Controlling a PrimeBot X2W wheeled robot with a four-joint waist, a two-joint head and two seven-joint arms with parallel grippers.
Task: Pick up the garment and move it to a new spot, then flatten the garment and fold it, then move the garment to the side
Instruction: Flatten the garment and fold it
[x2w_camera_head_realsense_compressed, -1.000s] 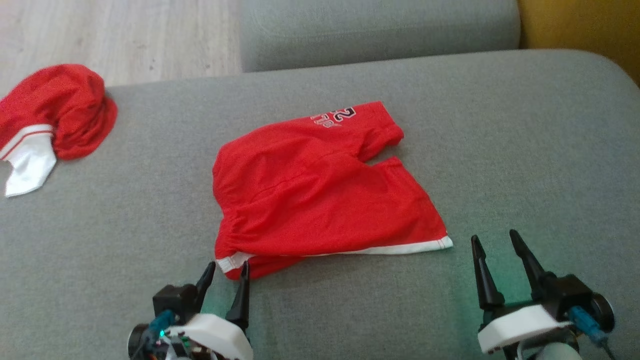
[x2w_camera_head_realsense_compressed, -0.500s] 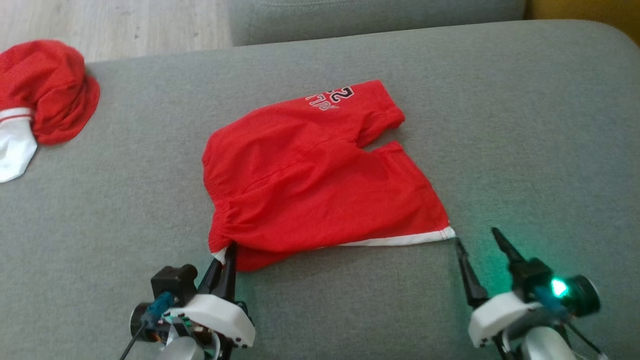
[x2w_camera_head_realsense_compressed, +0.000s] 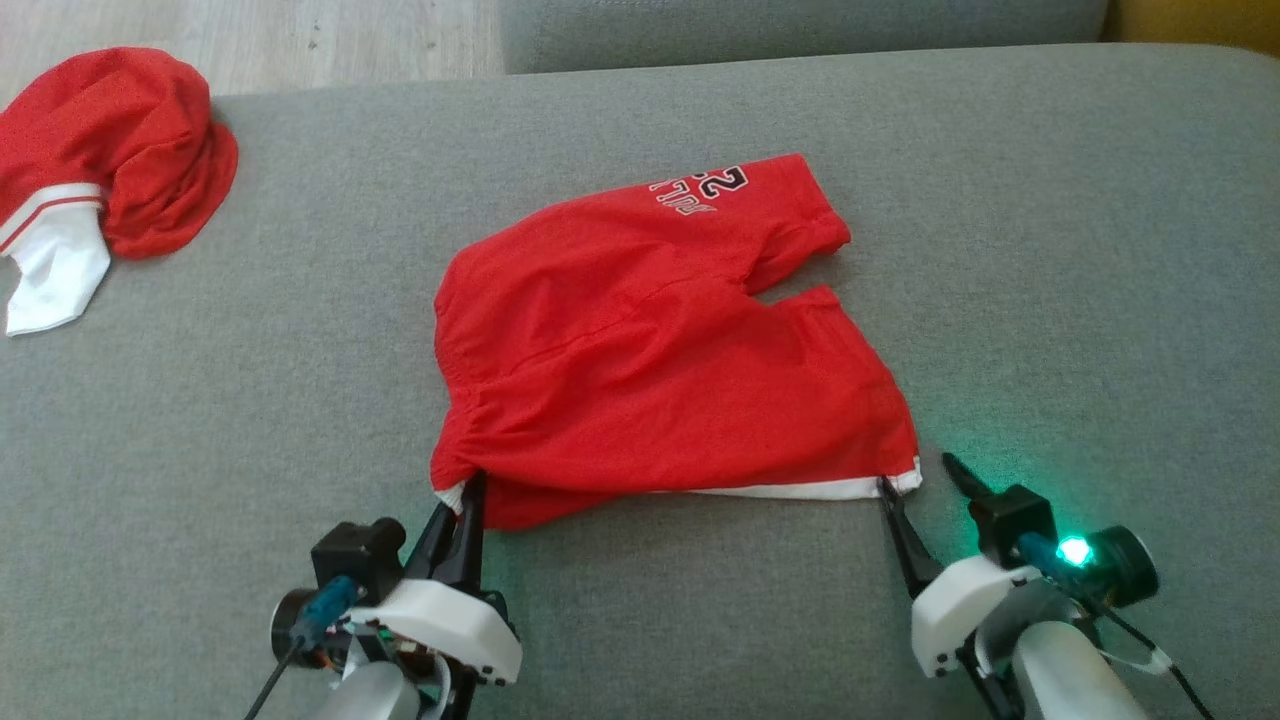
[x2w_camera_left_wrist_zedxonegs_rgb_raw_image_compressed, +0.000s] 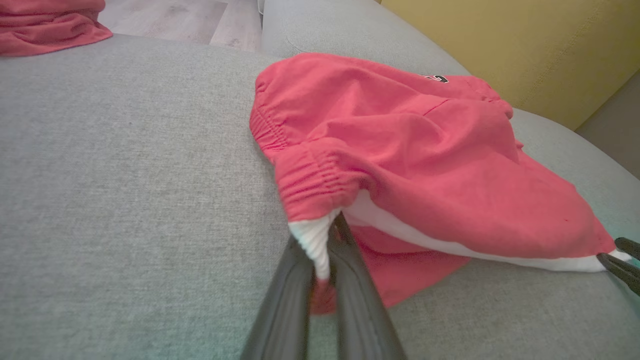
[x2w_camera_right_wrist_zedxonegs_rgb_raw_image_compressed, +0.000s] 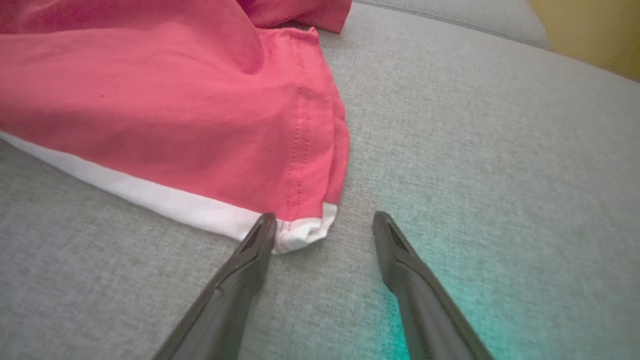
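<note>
My left gripper (x2w_camera_head_realsense_compressed: 468, 497) is pinched tight on the red shorts (x2w_camera_head_realsense_compressed: 660, 370). In my left wrist view its 2 dark fingers (x2w_camera_left_wrist_zedxonegs_rgb_raw_image_compressed: 360, 300) squeeze the white ribbed corner (x2w_camera_left_wrist_zedxonegs_rgb_raw_image_compressed: 312, 245) where the gathered waistband ends, and the cloth bunches up from that pinch toward 12 o'clock. In the head view this grip sits at 7 o'clock of the shorts, at their near left corner.

My right gripper (x2w_camera_head_realsense_compressed: 915, 472) stands wide open and holds nothing. It sits at 5 o'clock of the shorts, at the near right corner. In my right wrist view the finger at 7 o'clock touches the white hem (x2w_camera_right_wrist_zedxonegs_rgb_raw_image_compressed: 175, 205) right at its corner. The finger at 5 o'clock is apart from the cloth, over bare cushion, so the corner lies between the 2 tips, nearer the first. A green light (x2w_camera_head_realsense_compressed: 1075, 550) glows on that wrist and tints the cushion beside it.

The shorts lie in the middle of the grey sofa cushion (x2w_camera_head_realsense_compressed: 250, 420), waistband toward 9 o'clock and legs toward 3 o'clock, with the split between the 2 legs opening at 2 o'clock. Black and white lettering (x2w_camera_head_realsense_compressed: 705, 188) shows on the far leg at 12 o'clock.

A second red garment (x2w_camera_head_realsense_compressed: 110, 190) with a white part sits bunched at 10 o'clock, well apart from the shorts, at the cushion's edge. Pale wooden floor (x2w_camera_head_realsense_compressed: 330, 40) shows beyond it at 11 o'clock.
</note>
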